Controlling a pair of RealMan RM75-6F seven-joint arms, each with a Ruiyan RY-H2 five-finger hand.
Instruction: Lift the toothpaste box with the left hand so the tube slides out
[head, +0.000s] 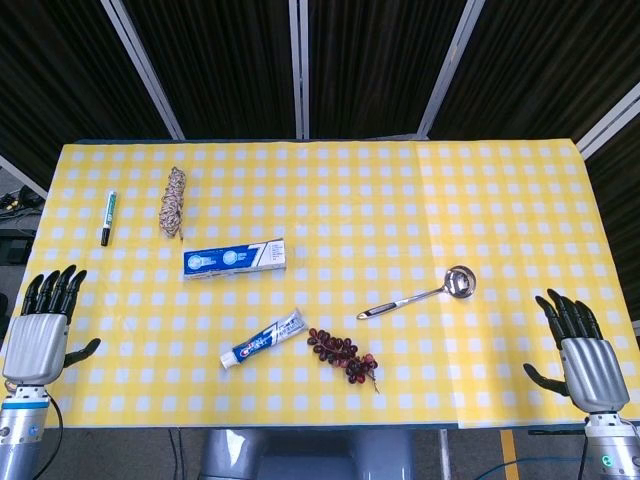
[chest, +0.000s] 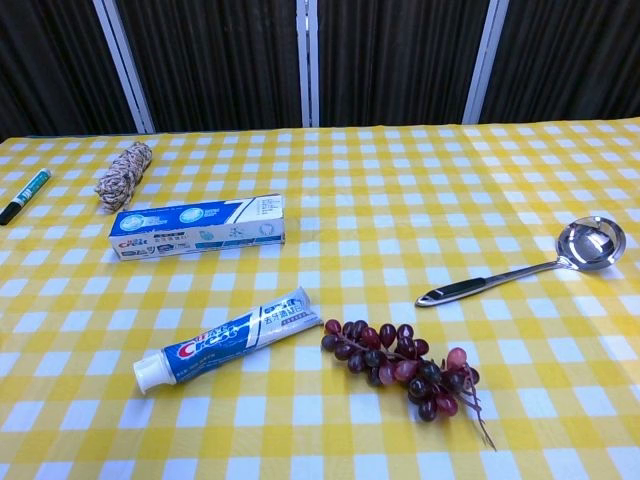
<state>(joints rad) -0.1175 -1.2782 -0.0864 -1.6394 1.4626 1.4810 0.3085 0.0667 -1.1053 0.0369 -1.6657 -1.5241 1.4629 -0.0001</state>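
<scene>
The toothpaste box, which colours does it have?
The toothpaste box is blue and white, with red lettering; clearest in the chest view.

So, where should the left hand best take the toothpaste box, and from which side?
Probably from above, near one end of the toothpaste box, fingers over its long edges. It lies flat, long and narrow, with free cloth around it. The left hand is open at the table edge. Which end is open I cannot tell.

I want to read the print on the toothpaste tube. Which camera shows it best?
The chest view: the toothpaste tube lies close and large there, its lettering legible. The head view shows the same tube whole from above but small, its print too fine to read.
</scene>
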